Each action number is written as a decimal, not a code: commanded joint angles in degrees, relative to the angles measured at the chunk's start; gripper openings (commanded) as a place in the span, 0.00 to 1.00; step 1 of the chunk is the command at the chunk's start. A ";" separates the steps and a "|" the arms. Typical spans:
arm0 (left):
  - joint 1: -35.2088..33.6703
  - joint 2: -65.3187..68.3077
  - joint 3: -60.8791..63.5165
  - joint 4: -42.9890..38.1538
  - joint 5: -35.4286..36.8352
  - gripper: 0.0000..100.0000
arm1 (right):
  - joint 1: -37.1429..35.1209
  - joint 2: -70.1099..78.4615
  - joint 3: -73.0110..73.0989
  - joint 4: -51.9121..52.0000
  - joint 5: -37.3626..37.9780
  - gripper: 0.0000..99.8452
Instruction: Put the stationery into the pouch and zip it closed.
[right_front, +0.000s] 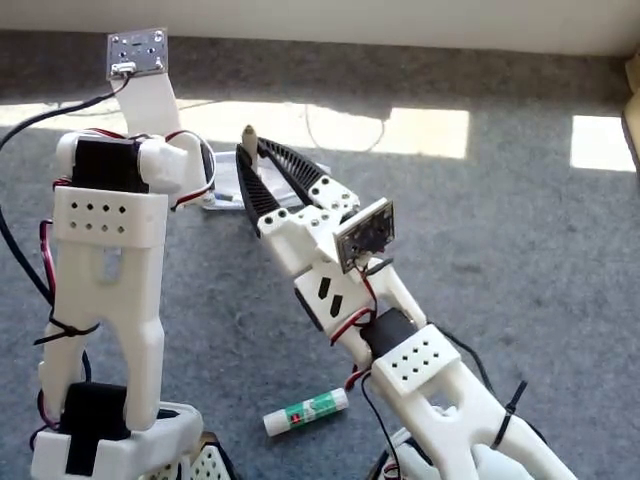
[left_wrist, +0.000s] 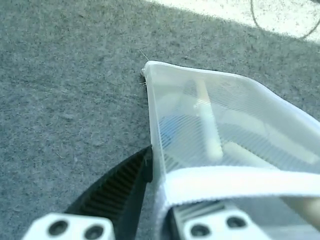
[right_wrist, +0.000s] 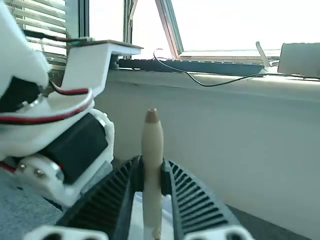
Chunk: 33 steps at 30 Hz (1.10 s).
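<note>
The left gripper (left_wrist: 159, 172) is clamped on the edge of the white mesh pouch (left_wrist: 225, 120), which is held up off the grey surface (right_front: 520, 260) at the far left-centre, just beside the left arm's wrist. Pale stick-shaped items show through the mesh. The right gripper (right_wrist: 151, 172) is closed around a cream pen (right_wrist: 151, 142) held upright, tip up, over the pouch (right_front: 224, 190). A green-and-white glue stick (right_front: 306, 411) lies on the near surface between the two arms.
</note>
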 joint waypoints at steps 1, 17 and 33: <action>0.75 -2.15 -2.15 -1.14 0.62 0.01 | -0.57 -3.38 0.22 -1.54 -0.62 0.00; 0.75 -2.15 -2.15 -1.23 0.62 0.01 | -0.66 -5.85 3.38 -0.04 4.66 0.09; 0.66 -2.15 -2.15 -1.32 0.53 0.01 | -0.66 -6.37 3.74 5.32 3.08 0.13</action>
